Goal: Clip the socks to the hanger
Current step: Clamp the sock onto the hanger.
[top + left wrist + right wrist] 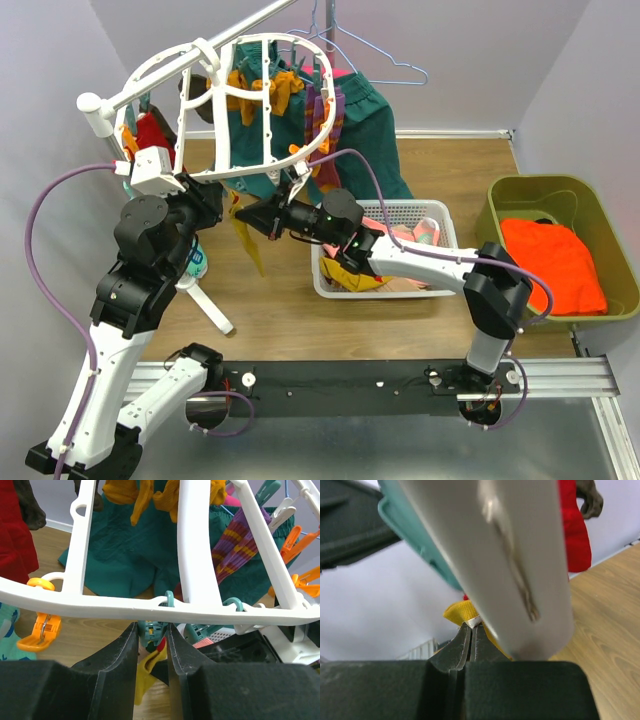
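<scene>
Left claw (151, 626) is pinching a teal clip (149, 631) under the near rim of the hanger (100, 605) (apparently to spread its mouth), while the right claw (471, 628) is gripping the mustard sock (457, 614) tight and holding its edge just beneath that clip.

White mesh plastic basket (410, 207) sits in the middle of the wooden table (450, 165). The olive green plastic bin (545, 195) at the right edge has an orange cloth (550, 260) inside. A big dark green garment (375, 130) hangs by the far edge.

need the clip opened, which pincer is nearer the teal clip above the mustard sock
Left: the left pincer grips the teal clip; the right pincer sits just below, holding the mustard sock.
</scene>
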